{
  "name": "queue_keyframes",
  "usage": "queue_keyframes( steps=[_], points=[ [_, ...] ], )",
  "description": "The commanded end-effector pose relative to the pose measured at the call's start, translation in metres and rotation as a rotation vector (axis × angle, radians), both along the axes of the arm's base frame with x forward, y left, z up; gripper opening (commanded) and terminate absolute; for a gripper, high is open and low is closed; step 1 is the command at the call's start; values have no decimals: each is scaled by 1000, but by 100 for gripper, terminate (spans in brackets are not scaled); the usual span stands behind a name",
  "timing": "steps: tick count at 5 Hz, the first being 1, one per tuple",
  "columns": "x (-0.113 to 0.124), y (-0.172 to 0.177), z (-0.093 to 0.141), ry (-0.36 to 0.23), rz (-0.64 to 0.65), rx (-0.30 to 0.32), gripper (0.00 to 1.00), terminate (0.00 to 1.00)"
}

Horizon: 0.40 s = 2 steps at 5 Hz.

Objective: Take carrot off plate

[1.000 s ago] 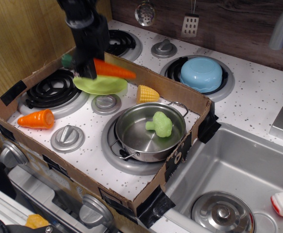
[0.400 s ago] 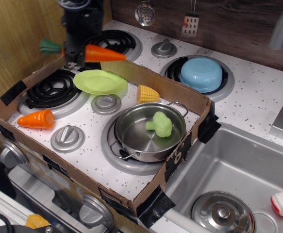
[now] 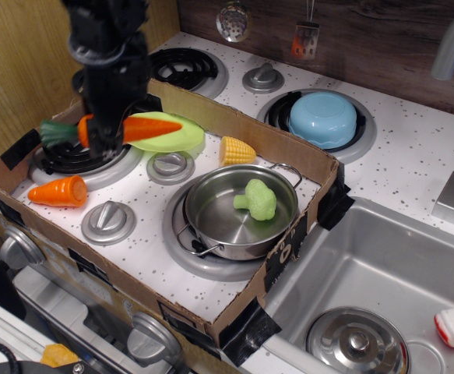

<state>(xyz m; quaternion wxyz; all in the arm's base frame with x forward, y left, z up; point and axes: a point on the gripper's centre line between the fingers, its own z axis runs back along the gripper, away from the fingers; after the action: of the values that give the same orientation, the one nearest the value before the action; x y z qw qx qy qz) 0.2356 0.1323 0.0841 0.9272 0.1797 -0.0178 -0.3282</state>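
The single view looks down across a toy stove set in a shallow cardboard tray point(image 3: 234, 125) on a speckled worktop point(image 3: 413, 156). The gripper point(image 3: 106, 132), at about ten o'clock in the frame, has its jaws closed on the carrot point(image 3: 150, 128), holding it near its green stem end with the orange tip pointing toward three o'clock. The carrot appears lifted, its tip overlapping the part just right of the middle of the plate point(image 3: 181, 136), which lies on the stove; whether the tip touches the plate cannot be told. To finish well, the arm would best carry the carrot toward eight o'clock until the tip is fully past the plate's rim, then lower it onto the black burner point(image 3: 63, 156) or the bare top beside it before releasing. The stubby carrot piece point(image 3: 59, 191) lies at eight o'clock from the gripper, near the likely drop spot, and should not be knocked. The tray's left wall also stands close. The corn point(image 3: 237, 149), the steel pan point(image 3: 238, 210) holding broccoli point(image 3: 256, 199), and the blue bowl point(image 3: 322, 118) sit toward three o'clock, well clear.
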Motion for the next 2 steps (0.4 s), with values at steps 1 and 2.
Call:
queue_keyframes(
  steps=[1, 2],
  points=[
    [-5, -8, -12, -92, 110, -33, 0, 0],
    [-4, -4, -28, -114, 118, -63, 0, 0]
  ],
)
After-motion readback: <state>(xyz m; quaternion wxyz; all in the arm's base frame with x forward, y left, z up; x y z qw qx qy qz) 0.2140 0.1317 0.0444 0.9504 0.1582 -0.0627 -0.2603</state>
